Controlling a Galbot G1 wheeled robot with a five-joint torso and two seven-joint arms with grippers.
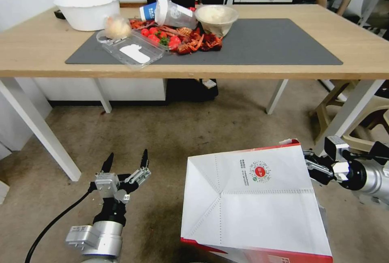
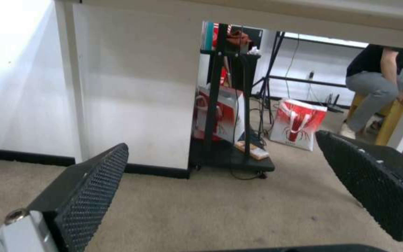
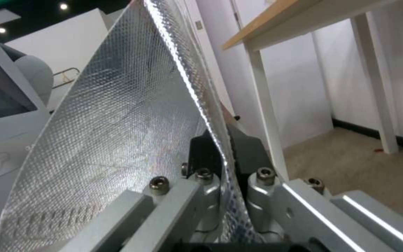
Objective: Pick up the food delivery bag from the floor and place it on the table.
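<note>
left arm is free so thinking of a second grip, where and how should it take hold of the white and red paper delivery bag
Probably the bag's open top rim. The white and red paper delivery bag is tipped, its folded base facing the head camera and offering only broad flat panels. The right gripper already pinches the thin foil-lined rim at the bag's right. The left gripper, jaws open, would likely do best on the opposite rim, coming from the bag's left.

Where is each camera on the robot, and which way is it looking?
Head view: on the head, looking forward and down at the table, floor and bag; both arms show, left gripper open, right gripper at the bag's edge.
Left wrist view: on the left arm, low, looking under the table across the floor; its open fingers show.
Right wrist view: on the right arm, looking along the bag's foil lining; its gripper pinches the bag's edge.
Shared: head and right wrist views both show the bag held.
</note>
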